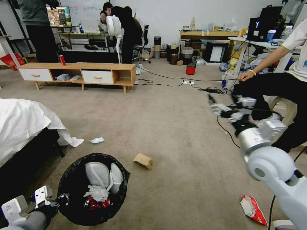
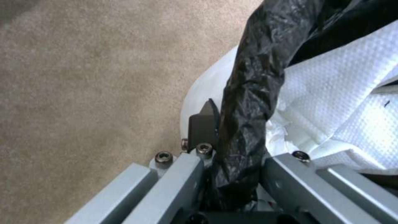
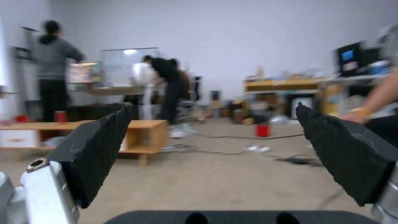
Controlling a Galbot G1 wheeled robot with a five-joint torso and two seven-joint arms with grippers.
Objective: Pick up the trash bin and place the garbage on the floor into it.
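In the head view, the left gripper (image 1: 60,199) sits low at the near left, clamped on the rim of the trash bin (image 1: 72,179), which is lined with a black bag. Inside the bin lie white tissues (image 1: 97,191), a red wrapper (image 1: 96,203) and pale rounded pieces. The right gripper (image 1: 213,103) is raised at the right, well above the floor (image 1: 179,134), holding nothing. Litter lies on the carpet: a tan cardboard piece (image 1: 143,159) just beyond the bin, a white paper scrap (image 1: 97,140) near a white sheet (image 1: 25,123), and a red-white snack bag (image 1: 253,209) at the near right. Farther off stand a low wooden cabinet (image 1: 80,73) and black cables (image 1: 179,81).

In the left wrist view, the left gripper (image 2: 232,161) has its fingers (image 2: 203,124) closed on the bag-covered rim of the bin (image 2: 248,93), with white tissue (image 2: 331,109) just inside.

In the right wrist view, the right gripper (image 3: 211,149) has its black pads (image 3: 99,146) wide apart and empty, facing the room.
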